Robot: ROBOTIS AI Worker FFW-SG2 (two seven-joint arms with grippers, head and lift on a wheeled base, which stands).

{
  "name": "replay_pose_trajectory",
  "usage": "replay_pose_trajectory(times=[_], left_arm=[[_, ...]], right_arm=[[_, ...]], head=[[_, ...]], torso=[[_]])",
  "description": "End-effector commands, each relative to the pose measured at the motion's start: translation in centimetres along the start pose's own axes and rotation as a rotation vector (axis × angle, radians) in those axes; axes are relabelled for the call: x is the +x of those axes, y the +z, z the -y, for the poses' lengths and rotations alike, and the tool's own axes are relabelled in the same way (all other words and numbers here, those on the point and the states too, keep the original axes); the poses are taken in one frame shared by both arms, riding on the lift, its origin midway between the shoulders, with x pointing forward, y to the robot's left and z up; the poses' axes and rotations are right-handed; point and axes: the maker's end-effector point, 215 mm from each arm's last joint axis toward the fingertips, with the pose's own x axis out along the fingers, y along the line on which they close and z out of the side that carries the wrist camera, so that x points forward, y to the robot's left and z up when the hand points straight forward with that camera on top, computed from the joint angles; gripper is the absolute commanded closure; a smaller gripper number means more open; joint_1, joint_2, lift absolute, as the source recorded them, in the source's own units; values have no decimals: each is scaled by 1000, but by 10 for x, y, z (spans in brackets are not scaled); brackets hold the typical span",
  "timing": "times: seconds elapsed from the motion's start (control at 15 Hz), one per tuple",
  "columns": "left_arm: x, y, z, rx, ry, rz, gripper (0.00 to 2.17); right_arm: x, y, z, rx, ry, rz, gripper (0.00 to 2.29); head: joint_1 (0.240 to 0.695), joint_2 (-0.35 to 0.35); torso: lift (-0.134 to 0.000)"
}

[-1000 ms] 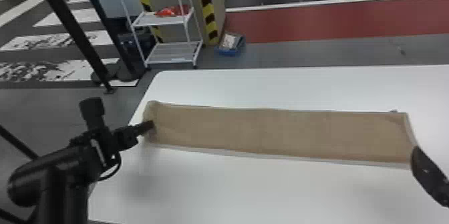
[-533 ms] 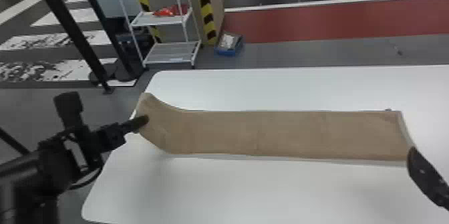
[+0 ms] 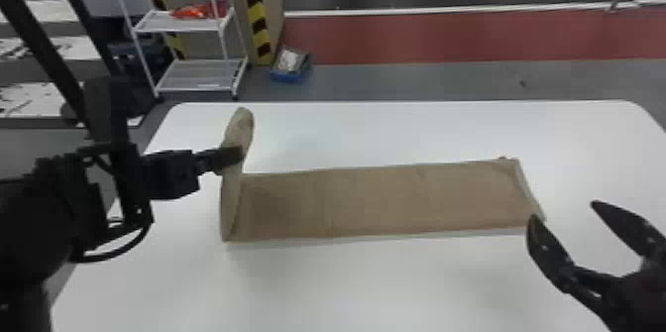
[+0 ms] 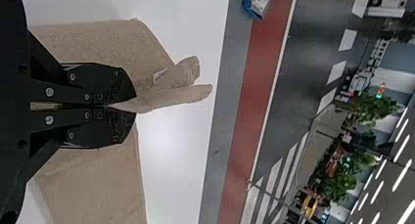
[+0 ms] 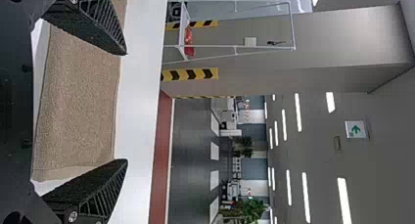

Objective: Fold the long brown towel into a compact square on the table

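Observation:
My left gripper [image 3: 230,157] holds the left end of the long brown towel [image 3: 376,202], raised above the table so that the cloth stands up and curls over at the top. The rest lies flat, running to the right. In the left wrist view the left gripper [image 4: 103,105] is shut on the towel [image 4: 98,180], with bunched cloth poking out past the tips. My right gripper [image 3: 562,209] is open by the towel's right end, nearer the front. From the right wrist view, the right gripper [image 5: 126,106] has its fingers wide apart, the towel [image 5: 80,101] lying beyond them.
The white table [image 3: 371,286] carries the towel. Past its back left corner are a white wire shelf [image 3: 198,76] with red items and a blue box [image 3: 291,64] on the floor. A black stand [image 3: 39,28] rises at the far left.
The left gripper has lifted the towel's left end and carried it rightward, bending it up off the table. The right gripper has come farther into view, its fingers now visibly apart.

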Motion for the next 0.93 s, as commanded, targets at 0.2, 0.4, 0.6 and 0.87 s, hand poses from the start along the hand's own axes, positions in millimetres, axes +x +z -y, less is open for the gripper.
replay_pose_trajectory(times=[0.2,0.4,0.6,0.87], left_arm=[[43,28,117,137,-92,13,1919],[55,17,149,209,-110,-17,1919],[72,-11,182,269,-131,-67,1919],[118,-17,214,413,-49,24,1912]], right_arm=[[-2,-1,1,0,-4,-1,97],[-3,-2,5,-2,-12,-3,97],[-3,-6,8,1,-16,-6,97],[-1,-2,4,3,-8,1,97]], head=[[695,-84],[695,-152],[695,-193],[695,-257]], torso=[[-123],[-123],[-123],[-123]])
